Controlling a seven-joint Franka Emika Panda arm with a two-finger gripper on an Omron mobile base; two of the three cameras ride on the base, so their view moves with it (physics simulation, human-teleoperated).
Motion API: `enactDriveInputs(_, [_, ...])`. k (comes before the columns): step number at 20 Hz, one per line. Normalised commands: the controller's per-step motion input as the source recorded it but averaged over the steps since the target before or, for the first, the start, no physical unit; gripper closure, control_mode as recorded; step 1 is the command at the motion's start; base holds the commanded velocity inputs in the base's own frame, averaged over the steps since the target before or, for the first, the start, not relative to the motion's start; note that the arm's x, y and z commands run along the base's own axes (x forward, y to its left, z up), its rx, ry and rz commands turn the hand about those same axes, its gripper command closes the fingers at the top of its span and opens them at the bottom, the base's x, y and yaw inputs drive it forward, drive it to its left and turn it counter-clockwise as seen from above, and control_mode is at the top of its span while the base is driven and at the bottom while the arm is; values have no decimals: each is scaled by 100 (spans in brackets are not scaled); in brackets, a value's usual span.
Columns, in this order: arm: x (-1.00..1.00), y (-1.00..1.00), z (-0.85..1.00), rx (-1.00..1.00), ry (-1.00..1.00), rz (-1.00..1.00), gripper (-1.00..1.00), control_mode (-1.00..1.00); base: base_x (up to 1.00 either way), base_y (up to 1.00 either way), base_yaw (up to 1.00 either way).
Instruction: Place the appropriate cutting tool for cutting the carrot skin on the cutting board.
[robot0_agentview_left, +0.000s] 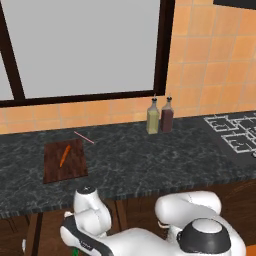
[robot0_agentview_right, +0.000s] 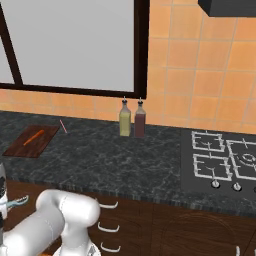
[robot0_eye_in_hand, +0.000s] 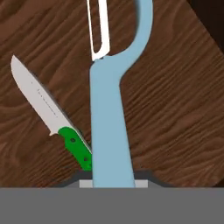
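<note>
Simulated kitchen, dark stone bench (robot0_agentview_left: 150, 160). Claw low, apparently clamped on light-blue peeler (robot0_eye_in_hand: 111, 131); green-handled knife (robot0_eye_in_hand: 48, 116) beneath, left. Cutting board (robot0_agentview_left: 65, 161), bearing carrot (robot0_agentview_left: 64, 155), above, further. Recommended: lift clear, carry level, release beside carrot.

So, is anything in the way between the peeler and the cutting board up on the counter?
The counter's front edge blocks it. The peeler sits in the end effector below counter level. The cutting board lies near the counter's front edge, with the carrot on it; bare board remains on either side of the carrot.
</note>
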Motion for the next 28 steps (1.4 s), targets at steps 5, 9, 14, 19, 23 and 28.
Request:
enactDriveInputs(5, [-78, -1, 100, 0, -5, -16, 100, -100, 0, 0, 0])
enactDriveInputs(9, [-33, 0, 100, -4, -9, -15, 100, -100, 0, 0, 0])
enactDriveInputs(14, [2, 1, 100, -7, -10, -14, 100, -100, 0, 0, 0])
enactDriveInputs(19, [45, 19, 100, -12, -8, -14, 100, -100, 0, 0, 0])
enactDriveInputs(23, [85, 34, 94, -11, -1, -10, 100, -100, 0, 0, 0])
enactDriveInputs(28, [86, 30, 41, -2, -1, -1, 100, -100, 0, 0, 0])
